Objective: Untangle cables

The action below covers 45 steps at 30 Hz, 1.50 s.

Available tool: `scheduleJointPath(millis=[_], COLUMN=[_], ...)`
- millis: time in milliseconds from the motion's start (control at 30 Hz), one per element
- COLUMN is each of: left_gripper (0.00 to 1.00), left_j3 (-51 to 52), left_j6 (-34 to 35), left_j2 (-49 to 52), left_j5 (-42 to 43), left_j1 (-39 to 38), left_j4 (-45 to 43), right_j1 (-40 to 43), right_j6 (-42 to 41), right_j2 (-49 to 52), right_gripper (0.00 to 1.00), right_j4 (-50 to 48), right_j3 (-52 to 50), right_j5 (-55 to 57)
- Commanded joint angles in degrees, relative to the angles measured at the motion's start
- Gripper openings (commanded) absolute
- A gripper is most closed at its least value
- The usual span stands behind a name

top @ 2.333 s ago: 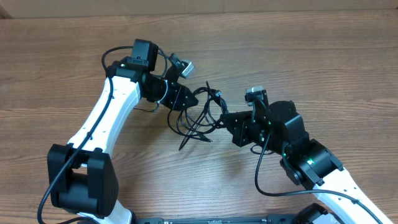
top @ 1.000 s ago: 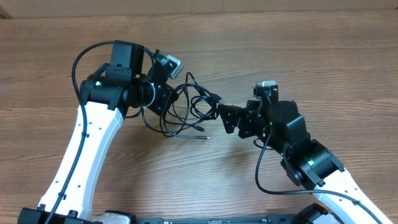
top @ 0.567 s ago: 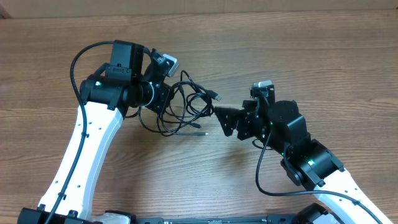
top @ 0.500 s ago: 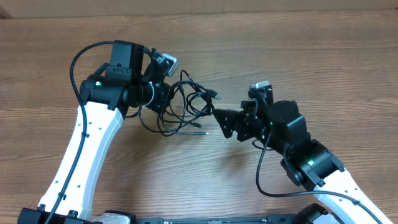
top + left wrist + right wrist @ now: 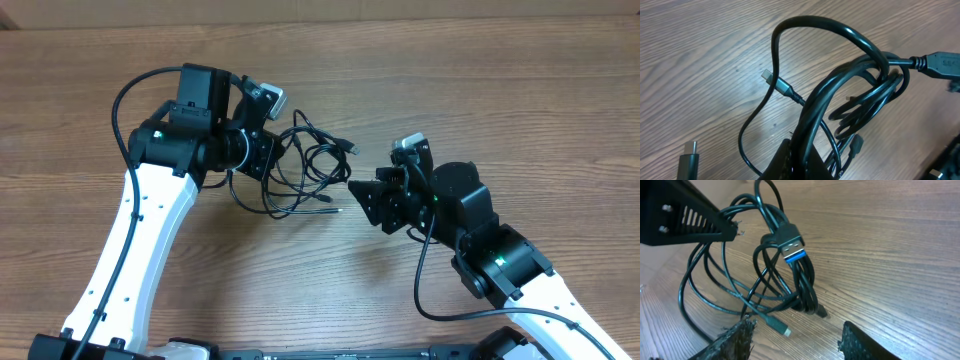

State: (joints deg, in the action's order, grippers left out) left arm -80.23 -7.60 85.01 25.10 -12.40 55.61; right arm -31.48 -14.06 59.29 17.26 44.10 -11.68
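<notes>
Just ahead of your right gripper [image 5: 358,190] — jaws apart, holding nothing — the cables [image 5: 310,165] are bunching out of your left gripper [image 5: 262,155], which is clenching them, USB plug [image 5: 792,245] nearest the right arm.

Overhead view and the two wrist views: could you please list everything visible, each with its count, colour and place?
table: one, brown wood, under everything.
cables: several (exact count unclear), black, tangled in one bundle between the two arms, partly lifted.
large plug: one, black with metal shell and blue insert, at the right edge of the bundle.
small plugs: at least two, black with metal tips, on loose cable ends near the bundle.
arms: two, white with black joints, coming from the near edge, left and right.
left fingers: black, shut on the cables.
right fingers: black, open, just short of the bundle.
</notes>
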Motion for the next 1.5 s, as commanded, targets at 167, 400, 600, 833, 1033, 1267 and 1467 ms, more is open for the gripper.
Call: scheduleJointPath(millis=[167,400,600,833,1033,1267,1467], left_gripper=[0.04,0.04,0.04,0.04,0.04,0.04,0.04], left_j3=[-0.5,-0.5,-0.5,-0.5,-0.5,-0.5,-0.5], left_j6=[-1.0,-4.0,-4.0,-4.0,-4.0,-4.0,-4.0], left_j2=[-0.8,-0.8,-0.8,-0.8,-0.8,-0.8,-0.8], left_j5=[9.3,13.7,14.4,15.6,14.9,12.0,11.1], left_j1=[-0.4,-0.4,-0.4,-0.4,-0.4,-0.4,-0.4], left_j4=[-0.3,-0.1,-0.1,-0.2,-0.2,-0.2,-0.1], right_j1=[0.2,0.2,0.2,0.2,0.2,0.2,0.2], right_j6=[0.9,0.9,0.9,0.9,0.6,0.4,0.4], right_j2=[-0.7,0.0,0.0,0.0,0.0,0.0,0.0], right_gripper=[0.53,0.53,0.38,0.16,0.04,0.04,0.04], right_j4=[0.1,0.2,0.2,0.9,1.5,-0.5,-4.7], right_j3=[1.0,1.0,1.0,1.0,1.0,1.0,1.0], right_j5=[1.2,2.1,2.2,3.3,4.0,-2.3,-9.8])
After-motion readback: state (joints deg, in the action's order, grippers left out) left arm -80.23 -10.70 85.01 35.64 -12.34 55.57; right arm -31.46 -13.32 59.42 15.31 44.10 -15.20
